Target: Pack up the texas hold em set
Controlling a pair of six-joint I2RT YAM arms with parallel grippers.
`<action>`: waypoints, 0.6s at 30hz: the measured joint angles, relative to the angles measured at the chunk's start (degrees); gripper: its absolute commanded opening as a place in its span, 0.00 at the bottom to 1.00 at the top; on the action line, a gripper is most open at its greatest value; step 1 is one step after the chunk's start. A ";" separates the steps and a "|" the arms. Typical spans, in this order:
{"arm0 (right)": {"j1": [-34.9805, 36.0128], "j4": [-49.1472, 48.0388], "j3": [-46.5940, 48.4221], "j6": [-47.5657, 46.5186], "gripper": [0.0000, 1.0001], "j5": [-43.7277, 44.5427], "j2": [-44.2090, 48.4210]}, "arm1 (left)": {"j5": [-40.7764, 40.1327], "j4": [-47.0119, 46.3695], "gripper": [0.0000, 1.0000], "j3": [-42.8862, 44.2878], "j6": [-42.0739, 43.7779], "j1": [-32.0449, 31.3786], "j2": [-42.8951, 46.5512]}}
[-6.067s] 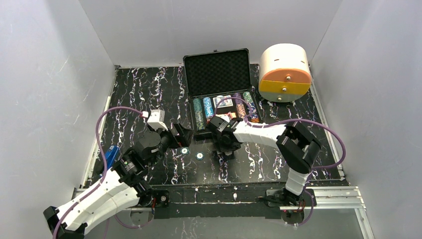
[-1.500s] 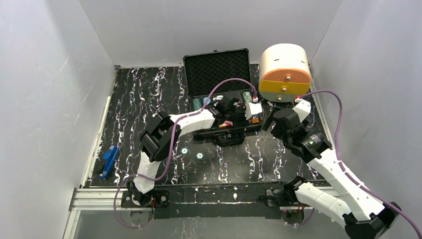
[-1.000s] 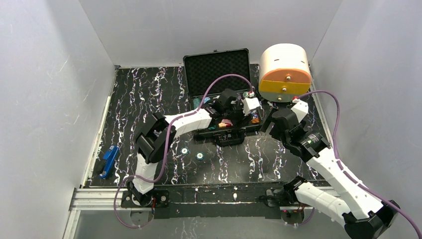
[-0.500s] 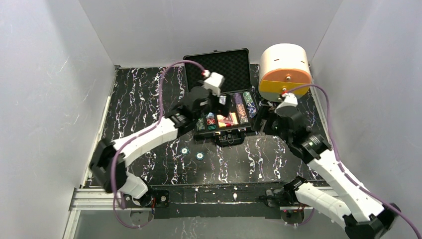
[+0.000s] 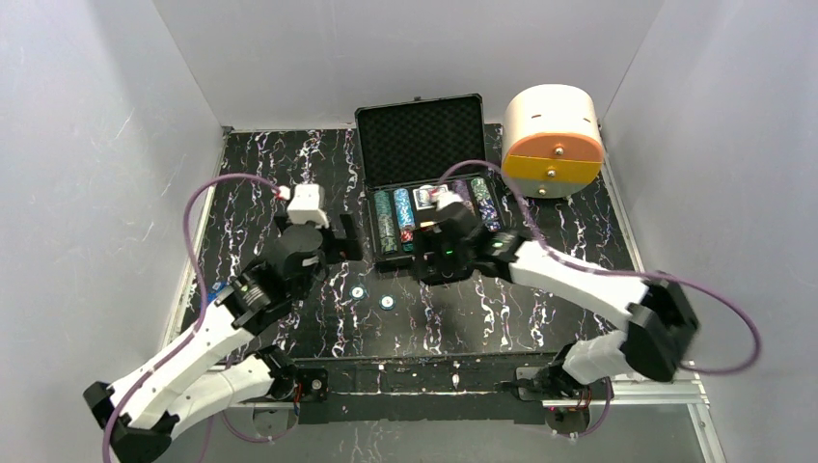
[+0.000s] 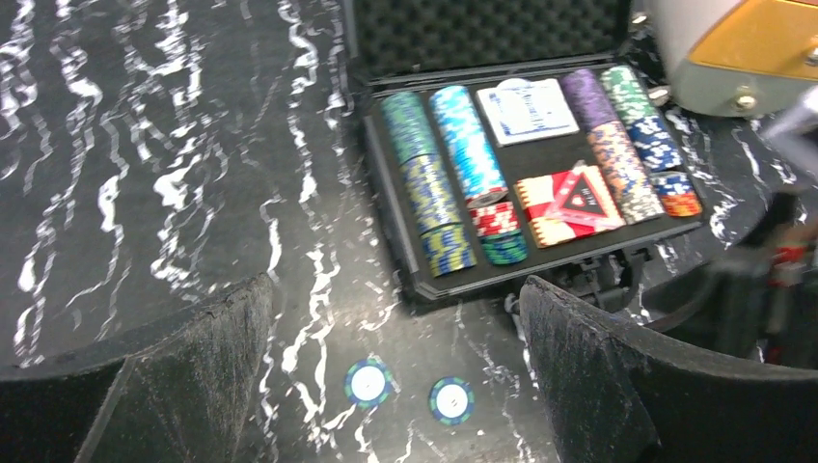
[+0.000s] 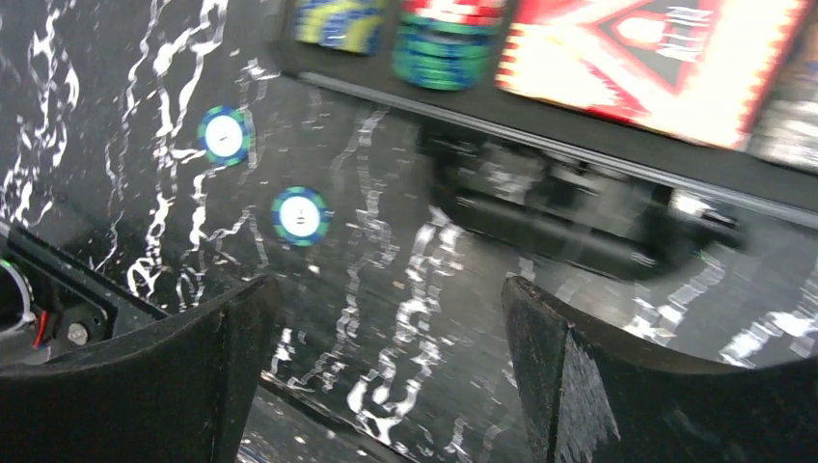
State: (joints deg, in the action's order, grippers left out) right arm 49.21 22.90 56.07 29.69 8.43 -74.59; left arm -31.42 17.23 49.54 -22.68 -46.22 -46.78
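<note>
In front of the open case, two poker chips lie loose on the table. The left claw and right claw both gape empty. Such flat chips may skid away under a closing finger.

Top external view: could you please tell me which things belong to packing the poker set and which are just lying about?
Job: black briefcase, chip rows, blue card deck, red triangle, two loose poker chips.
Lying about: white-and-orange cylindrical box.
</note>
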 measured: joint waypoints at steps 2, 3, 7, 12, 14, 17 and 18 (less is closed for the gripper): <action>5.01 0.07 4.59 0.59 0.94 0.46 -7.54 | -2.49 3.34 0.98 -0.79 -1.55 0.00 3.02; 6.86 0.15 7.26 1.05 0.94 0.61 -11.50 | -3.74 4.87 0.98 -1.11 -2.36 0.00 4.22; 10.67 1.44 15.58 2.78 0.93 1.38 -23.69 | -8.94 10.23 0.98 -2.16 -6.08 0.00 7.08; 12.83 5.42 22.01 4.17 0.93 1.64 -33.27 | -13.05 14.97 0.98 -4.28 -11.13 0.00 8.66; 13.35 7.17 24.28 4.46 0.92 1.62 -36.06 | -13.55 16.13 0.98 -5.38 -12.57 0.00 9.16; 13.86 9.33 26.69 4.61 0.87 1.57 -38.88 | -13.88 17.16 0.98 -6.62 -14.49 0.00 9.97; 13.94 10.34 27.61 4.66 0.86 1.53 -39.82 | -13.92 17.33 0.98 -6.95 -14.88 0.00 10.23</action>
State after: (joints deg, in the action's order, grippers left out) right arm 63.16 33.23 83.68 34.35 9.96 -114.41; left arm -45.34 34.57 42.59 -37.56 -46.22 -36.56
